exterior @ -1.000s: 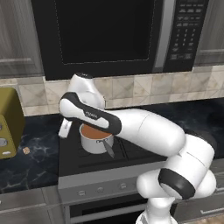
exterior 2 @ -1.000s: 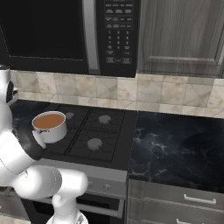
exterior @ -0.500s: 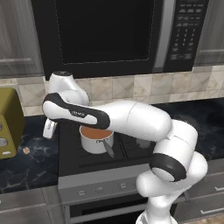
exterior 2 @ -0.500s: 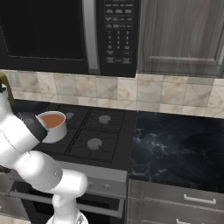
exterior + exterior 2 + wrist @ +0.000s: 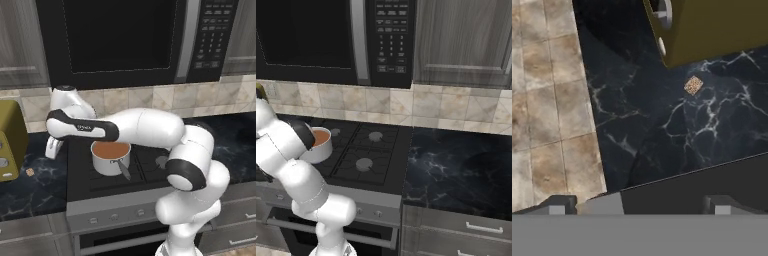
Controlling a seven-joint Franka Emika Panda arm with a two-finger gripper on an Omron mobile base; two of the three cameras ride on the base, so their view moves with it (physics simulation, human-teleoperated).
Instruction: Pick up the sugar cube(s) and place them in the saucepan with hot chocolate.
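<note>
White two-finger claw [image 5: 50, 151] is spread wide, holding nothing, hanging over the black marble counter [image 5: 30, 192]. Tiny tan sugar cube [image 5: 30, 172] sits by the olive toaster [image 5: 11, 140]. Looks like the reach step: next, drop onto the cube and pinch it, then go to the silver saucepan of brown hot chocolate [image 5: 111, 157] on the stove

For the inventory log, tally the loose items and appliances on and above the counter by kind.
Sugar cube: 1
Saucepan: 1
Toaster: 1
Microwave: 1
Stove: 1
Total: 5
</note>
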